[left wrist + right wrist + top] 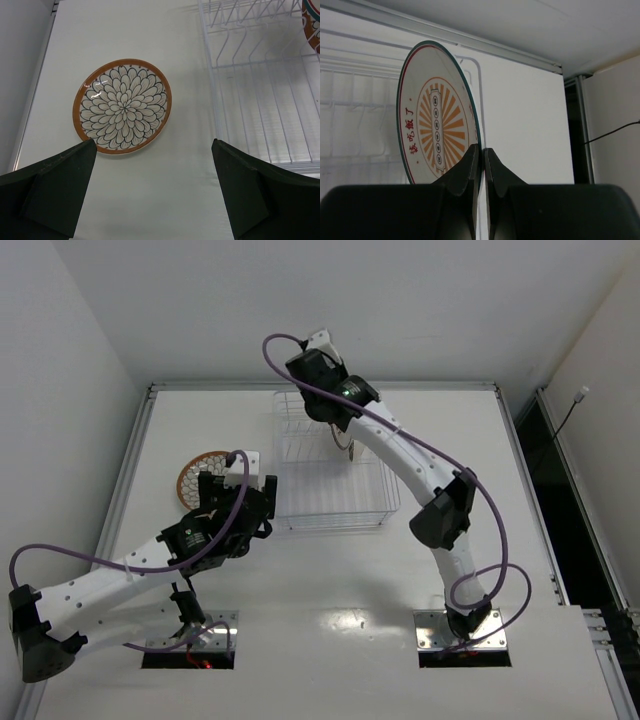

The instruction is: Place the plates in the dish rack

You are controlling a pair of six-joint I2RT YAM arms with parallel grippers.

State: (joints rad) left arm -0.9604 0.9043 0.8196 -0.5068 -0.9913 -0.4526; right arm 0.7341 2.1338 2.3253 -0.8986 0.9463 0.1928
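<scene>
A brown-rimmed plate (pixel 122 106) with a white petal pattern lies flat on the table left of the dish rack (pixel 265 85). It also shows in the top view (pixel 195 475), partly under my left gripper (pixel 232 485). In the left wrist view that gripper (pixel 153 145) is open and empty, just short of the plate. My right gripper (pixel 481 150) is shut on the rim of the white plate with the orange sunburst (pixel 437 132). It holds the plate upright over the far part of the rack (pixel 330 465). A third plate, brown-rimmed, stands in the rack.
The white table is bounded by a raised metal rim (pixel 320 387) at the back and sides, with walls close behind. Purple cables (pixel 420 445) loop along both arms. A plate edge (pixel 312 25) shows inside the rack at the top right of the left wrist view.
</scene>
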